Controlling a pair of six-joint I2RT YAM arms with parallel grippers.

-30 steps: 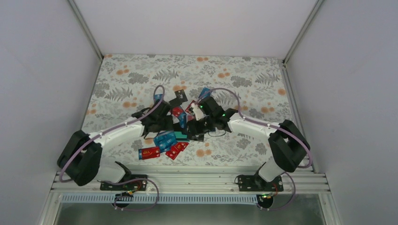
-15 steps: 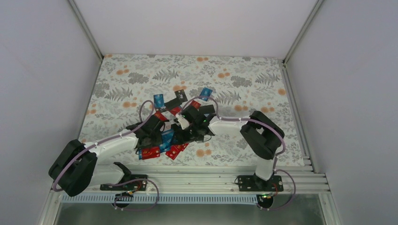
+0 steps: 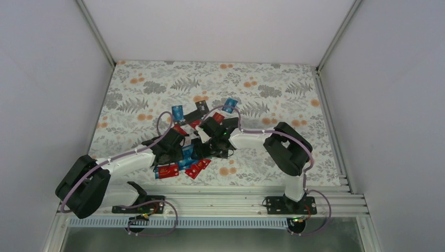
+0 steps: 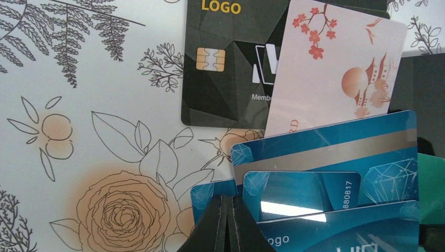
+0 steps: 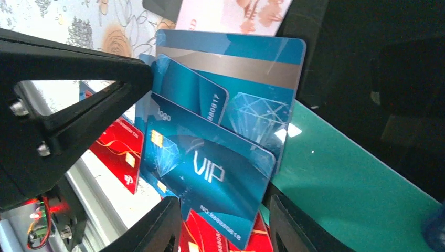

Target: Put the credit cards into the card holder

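Both arms have converged on the table's [image 3: 157, 89] near-side card pile [image 3: 181, 165]; left gripper [image 4: 229, 220] closed, right gripper [image 5: 223, 228] astride a VIP card [image 5: 210, 173], grip unclear, so we expect slotting next.

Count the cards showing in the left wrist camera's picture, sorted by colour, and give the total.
Blue cards: 4 (one shows only a corner at the left of the fan)
Black card: 1
Pink blossom card: 1
Total: 6
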